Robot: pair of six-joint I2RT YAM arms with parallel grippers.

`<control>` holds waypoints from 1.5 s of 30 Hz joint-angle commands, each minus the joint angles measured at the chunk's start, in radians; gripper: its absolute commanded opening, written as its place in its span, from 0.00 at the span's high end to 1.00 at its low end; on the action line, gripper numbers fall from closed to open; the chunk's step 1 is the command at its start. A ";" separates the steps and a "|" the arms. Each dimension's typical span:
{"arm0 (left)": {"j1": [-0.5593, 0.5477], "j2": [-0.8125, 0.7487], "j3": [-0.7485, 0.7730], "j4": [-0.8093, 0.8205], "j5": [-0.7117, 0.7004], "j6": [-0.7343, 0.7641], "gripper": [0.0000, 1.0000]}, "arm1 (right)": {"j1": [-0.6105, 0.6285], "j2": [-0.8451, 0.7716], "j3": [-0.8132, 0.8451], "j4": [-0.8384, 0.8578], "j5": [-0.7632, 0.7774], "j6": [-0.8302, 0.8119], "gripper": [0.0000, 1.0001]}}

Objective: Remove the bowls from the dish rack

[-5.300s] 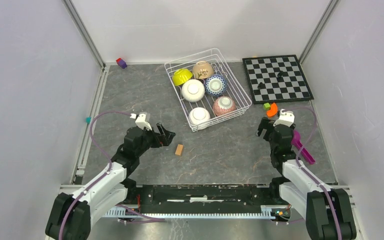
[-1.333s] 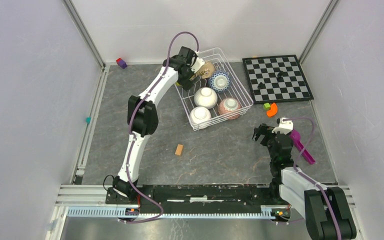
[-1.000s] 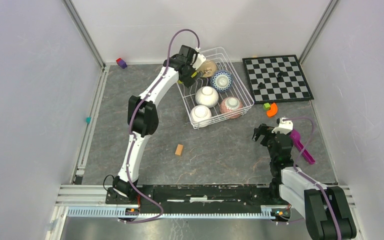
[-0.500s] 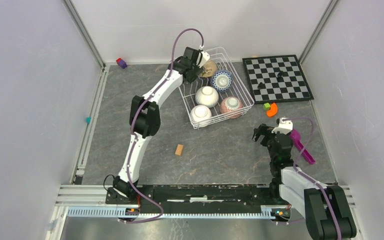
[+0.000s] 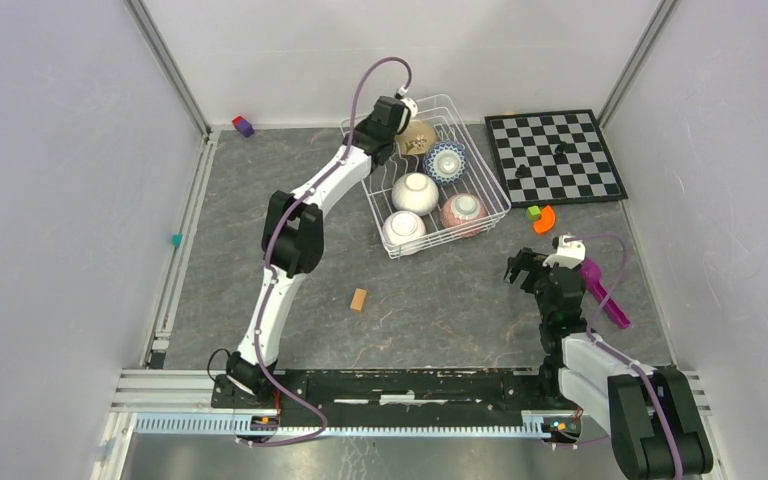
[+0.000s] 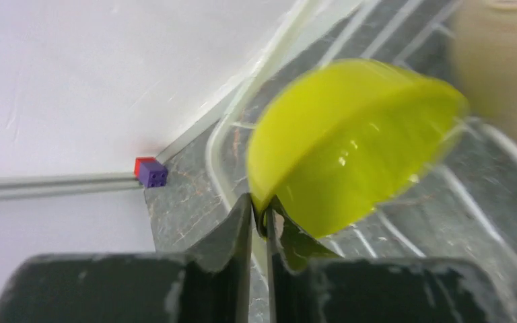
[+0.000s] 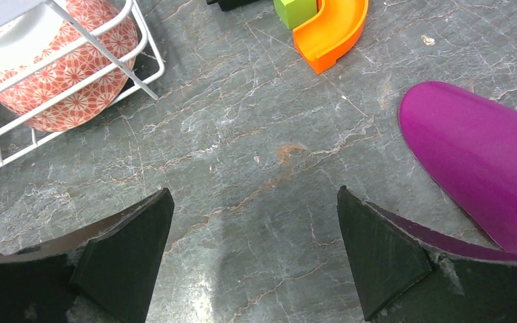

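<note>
Item 1: left gripper (image 6: 259, 215), fingers pinched together on the rim of the green bowl (image 6: 350, 141). We see the bowl tilted over the wires at the 11 o'clock corner of the dish rack (image 5: 450, 234).

Item 2: in the rack, beige bowl (image 5: 420, 137), blue-and-white bowl (image 5: 445, 160), pink-red bowl (image 5: 463, 211), and two white bowls (image 5: 415, 192).

Item 3: right gripper (image 7: 253, 202), fingers wide apart and holding nothing, at the table's (image 5: 430, 310) 4 o'clock. A purple piece (image 7: 478, 175) lies at the gripper's 3 o'clock.
</note>
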 commanded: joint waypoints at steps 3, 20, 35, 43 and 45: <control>-0.001 -0.001 -0.015 0.168 -0.114 0.078 0.96 | -0.001 0.010 0.001 0.033 -0.017 -0.010 0.02; -0.035 -0.093 -0.043 0.353 -0.274 0.138 0.98 | 0.001 0.017 0.002 0.037 -0.029 -0.011 0.02; -0.044 -0.505 -0.308 0.120 -0.136 -0.336 0.98 | 0.000 0.008 0.001 0.032 -0.029 -0.012 0.02; -0.030 -0.756 -0.631 -0.017 -0.147 -0.797 0.98 | 0.000 0.005 -0.004 0.030 -0.032 -0.004 0.02; -0.023 -0.819 -0.704 -0.096 -0.129 -0.970 0.98 | 0.000 0.003 -0.004 0.029 -0.034 0.000 0.02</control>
